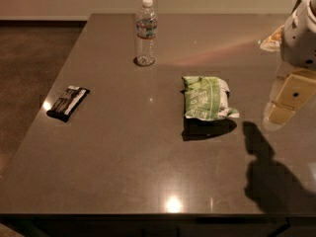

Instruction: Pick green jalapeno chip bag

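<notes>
target: crinkly light-green, white-panelled chip bag [206, 98], flat on the dark glossy counter [123, 157]
pincer: tan pincer [281, 113], hovering near the bag's right side; wide open
move: you reach left to the bag

White rounded arm housing [300, 33], cream blocky end effector [285, 105] at right edge, small dark dots

arm [302, 31] cut by top+rt edges | gripper [282, 107] far rt, over table [123, 157], rt of green jalapeno chip bag [206, 98] | bag print unreadable | bottle [146, 31] label illegible | pale obj [269, 42] part hidden behind arm, can't ID
</notes>
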Action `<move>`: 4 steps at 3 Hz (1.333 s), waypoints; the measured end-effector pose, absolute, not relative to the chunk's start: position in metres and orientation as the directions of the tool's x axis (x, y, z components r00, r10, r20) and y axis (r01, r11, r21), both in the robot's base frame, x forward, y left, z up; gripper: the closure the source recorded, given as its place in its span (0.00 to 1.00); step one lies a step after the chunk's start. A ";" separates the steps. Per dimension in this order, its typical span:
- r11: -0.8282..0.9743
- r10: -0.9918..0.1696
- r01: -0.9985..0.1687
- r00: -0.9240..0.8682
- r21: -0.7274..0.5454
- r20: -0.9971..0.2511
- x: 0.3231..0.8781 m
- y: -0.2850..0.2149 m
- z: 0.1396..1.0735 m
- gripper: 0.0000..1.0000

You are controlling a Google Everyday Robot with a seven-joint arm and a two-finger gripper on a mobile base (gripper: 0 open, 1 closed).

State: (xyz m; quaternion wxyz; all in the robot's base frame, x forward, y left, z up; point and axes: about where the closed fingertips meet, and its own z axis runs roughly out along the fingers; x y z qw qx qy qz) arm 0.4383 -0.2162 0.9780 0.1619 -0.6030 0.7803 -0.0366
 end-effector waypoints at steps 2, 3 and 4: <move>0.347 -0.924 -0.913 -0.293 -0.215 -0.245 0.447 -0.212 0.977 0.00; 0.467 -0.865 -0.872 -0.416 -0.146 -0.280 0.471 -0.202 0.970 0.00; 0.600 -0.775 -0.796 -0.552 -0.083 -0.309 0.493 -0.186 0.953 0.00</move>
